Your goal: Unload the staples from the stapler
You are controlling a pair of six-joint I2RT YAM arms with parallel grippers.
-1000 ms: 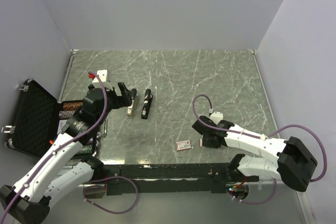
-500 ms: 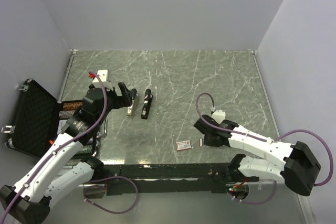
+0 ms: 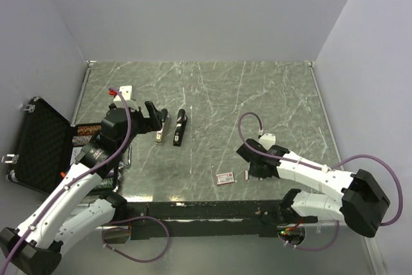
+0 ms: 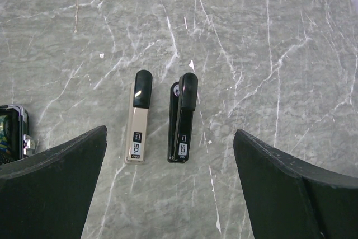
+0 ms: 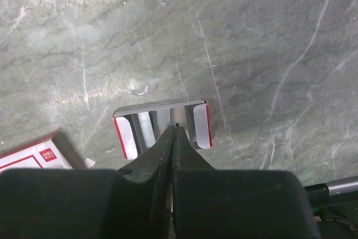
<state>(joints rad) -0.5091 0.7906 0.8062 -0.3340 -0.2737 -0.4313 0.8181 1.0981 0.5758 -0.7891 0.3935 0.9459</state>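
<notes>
Staples (image 5: 146, 131) lie as silvery strips in a small open cardboard tray (image 5: 198, 124), which sits on the marbled table (image 3: 270, 94) toward 5 o'clock in the overhead view. The tray is just right of the red-and-white box (image 3: 225, 178). In the right wrist view the strips run from 12 to 6, parallel to the tray's red-edged side walls.

The right gripper (image 5: 175, 130) hangs directly over the tray with its jaws pressed together into one thin point. Whether a strip is pinched between them cannot be told. That placement suggests the tray is where unloaded strips go.

Well apart, toward 10 o'clock on the table, a beige stapler (image 4: 140, 117) and a black stapler (image 4: 183, 117) lie side by side without touching. In the left wrist view both run from 12 to 6, with their rounded black ends at 12. The left gripper (image 4: 170, 131) hovers above them with its jaws spread wide and nothing between them. It frames both staplers, probably so it can drop onto either one. An open black case (image 3: 38, 143) sits at 9 o'clock, at the table's edge, with its lid reaching out past it.
</notes>
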